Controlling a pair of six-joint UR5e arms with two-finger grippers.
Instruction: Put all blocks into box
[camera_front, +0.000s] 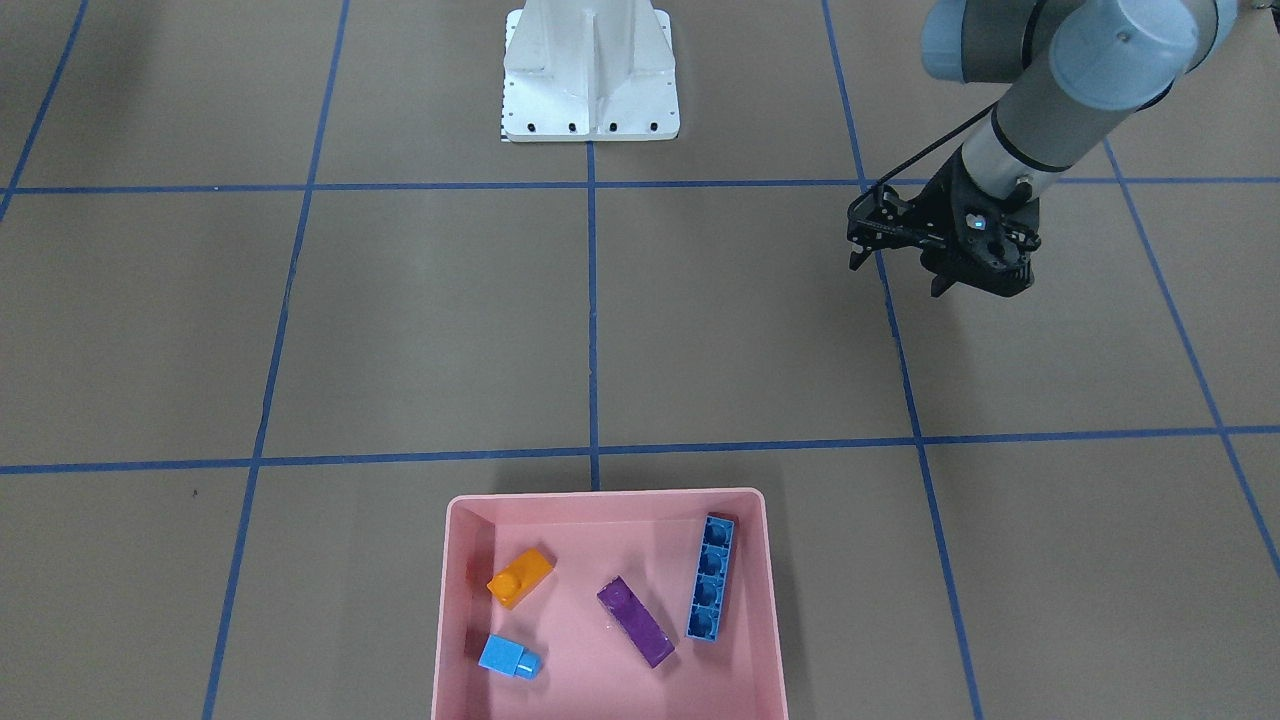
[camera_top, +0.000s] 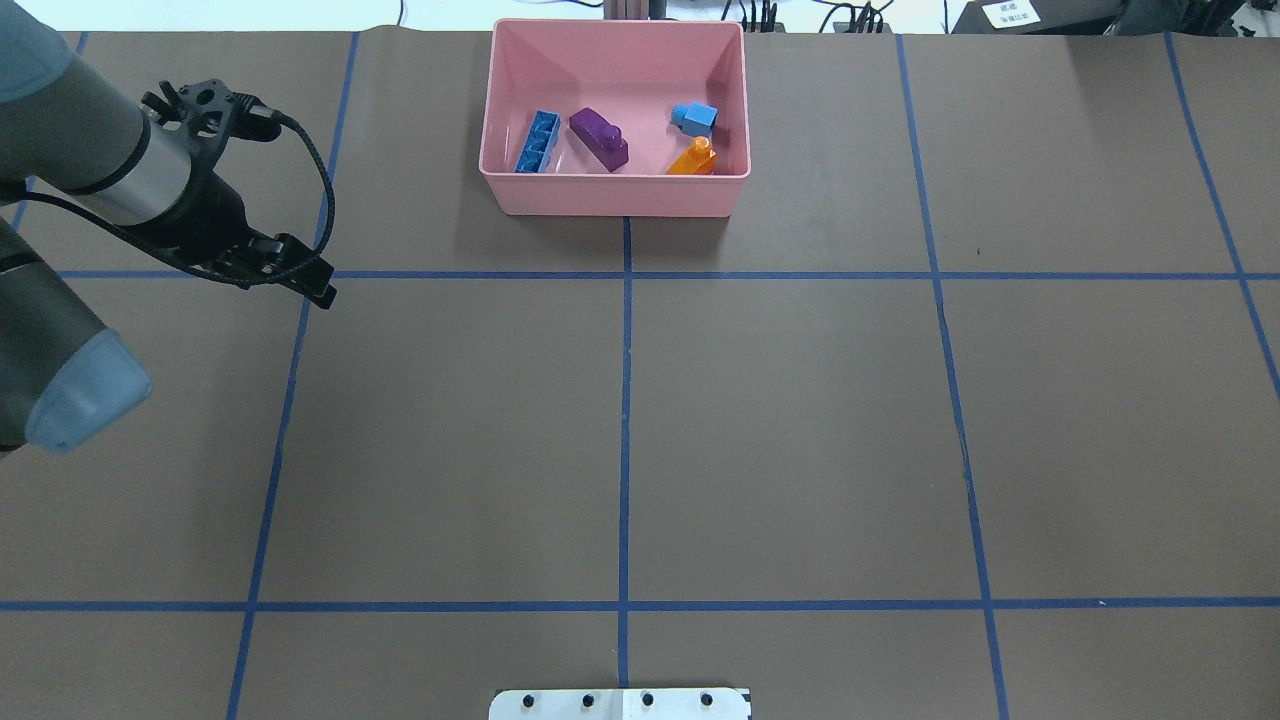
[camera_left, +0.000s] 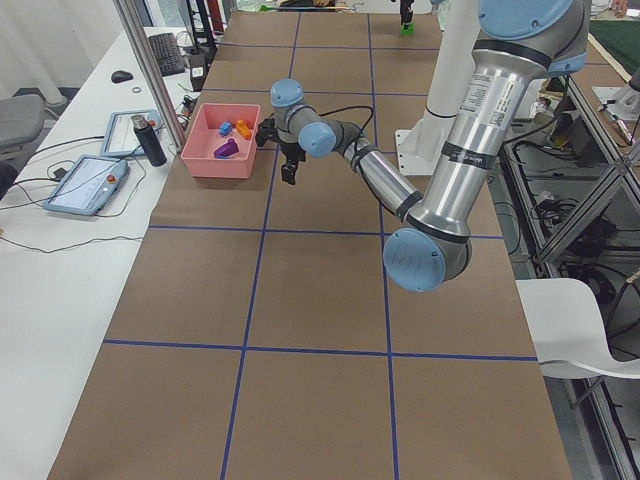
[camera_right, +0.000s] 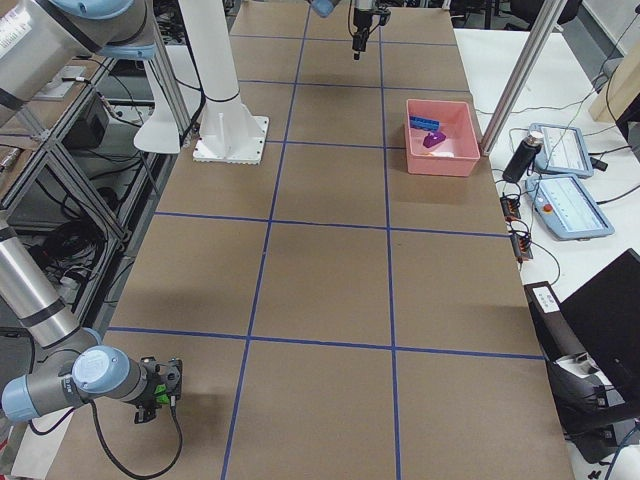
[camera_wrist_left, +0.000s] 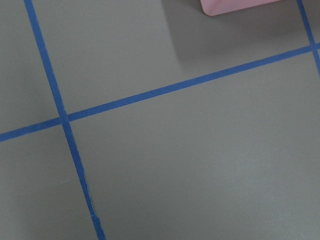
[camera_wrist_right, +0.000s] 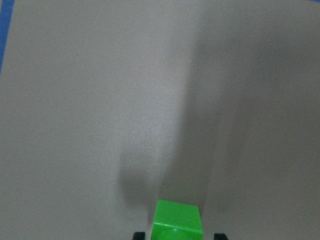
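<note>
Currently, the brown counter (camera_top: 800, 420) is being crossed by blue tape lines, and the left arm (camera_top: 90, 170) is being held out over its left part. The pink box (camera_top: 610, 195) is being shown at the counter's far edge from the robot, on the middle tape line. The left end effector (camera_front: 898, 272) is being held above the counter over a tape line, well apart from the box, with its fingers spread and nothing between them. The right end effector (camera_wrist_right: 178, 235) is being kept near the counter's end on the robot's right, well apart from the box. The green block (camera_wrist_right: 177, 220) is being closed on by its fingertips, above the bare counter. Four blocks are being held inside the box. The long blue block (camera_top: 537, 142) is being shown near the wall on the robot's left. The purple block (camera_top: 598, 139) is being shown just beside it, apart from it. The orange block (camera_top: 692, 160) is being shown near the wall closest to the robot, and the light-blue block (camera_top: 696, 118) just beyond it.
</note>
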